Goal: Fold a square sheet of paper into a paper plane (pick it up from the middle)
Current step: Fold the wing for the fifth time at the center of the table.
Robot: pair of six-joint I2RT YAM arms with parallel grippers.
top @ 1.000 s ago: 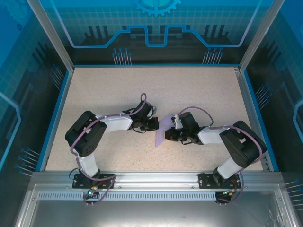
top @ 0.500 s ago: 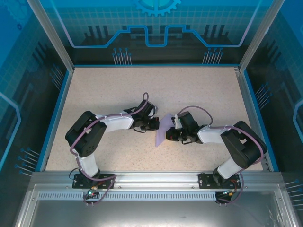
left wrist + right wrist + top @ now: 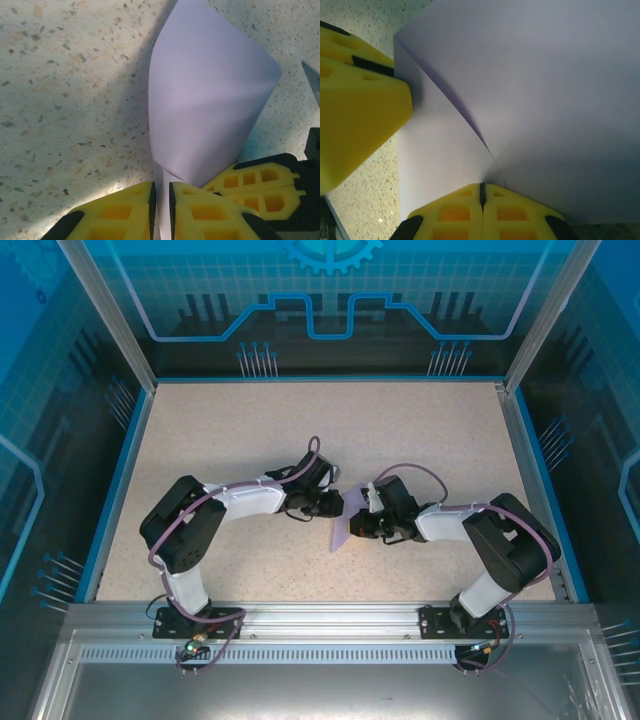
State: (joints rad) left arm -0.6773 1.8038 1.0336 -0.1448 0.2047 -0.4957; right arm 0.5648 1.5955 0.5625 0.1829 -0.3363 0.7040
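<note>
The square sheet of paper is lavender, partly folded and raised off the table between both grippers. In the left wrist view it curls upward as a rounded flap. My left gripper has its jaws closed to a narrow slit with a strip of the paper in it. My right gripper is shut on the paper's edge, where a diagonal crease ends. The paper takes up most of the right wrist view. The two grippers sit almost tip to tip.
The speckled beige table is bounded by blue side rails and a metal front rail. The left gripper's yellow finger sits close beside the right gripper. The right gripper's finger shows beside the left.
My left gripper has barely moved, still by the paper. The right gripper has edged slightly left, and the sheet between them now looks narrower and more upright.
</note>
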